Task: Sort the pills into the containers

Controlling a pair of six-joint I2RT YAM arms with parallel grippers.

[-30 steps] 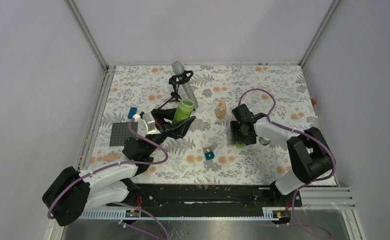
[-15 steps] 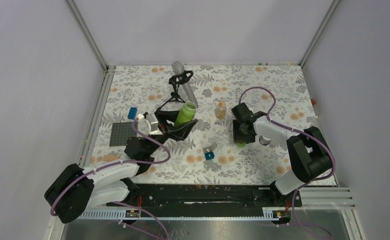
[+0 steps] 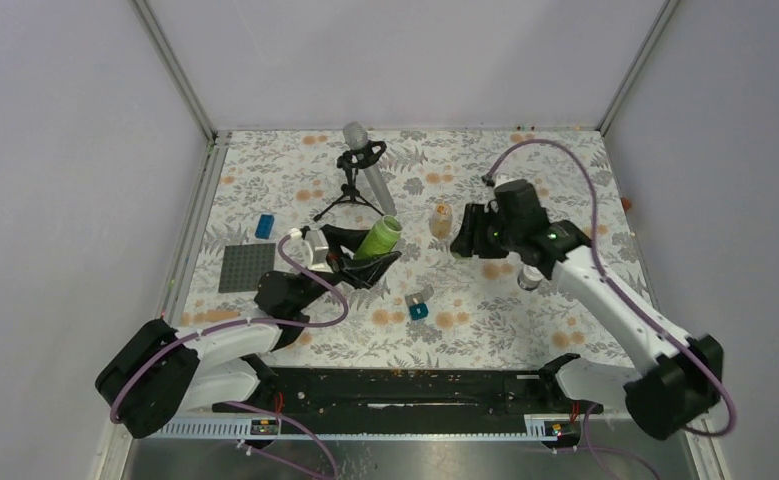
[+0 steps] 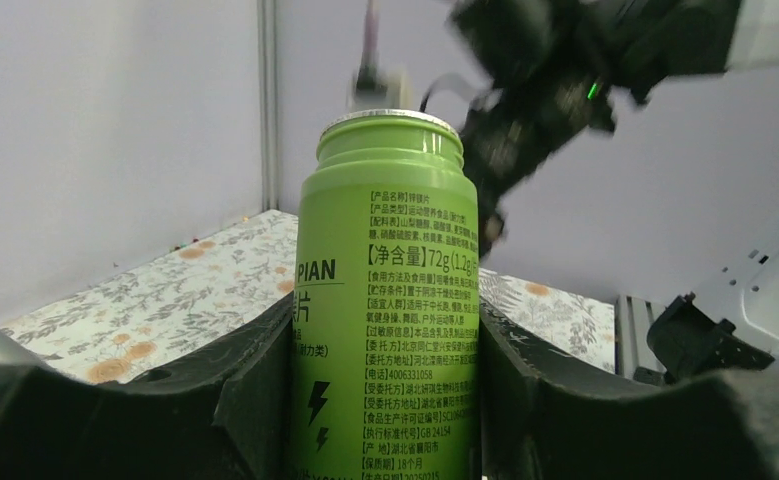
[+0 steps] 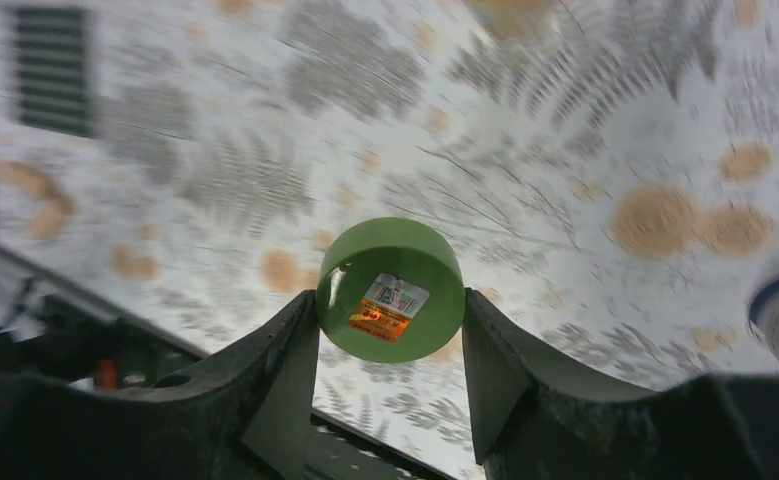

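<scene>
Left end effector clamped on green bottle, black fingers pressing both sides. Bottle upright in frame, cap off, silvery rim at mouth. Label: Chinese print, "PIAN", lightning bolt marks. Behind it: blurred black right arm with green LED, floral worktop, grey wall, metal corner post.

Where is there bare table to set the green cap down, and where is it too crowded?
Free: the cloth in the far-left corner, left of the tripod; also the near strip in front of the teal object. Crowded: the middle, where the left gripper holds the green bottle, beside the small orange bottle and the right gripper with the green cap.
</scene>
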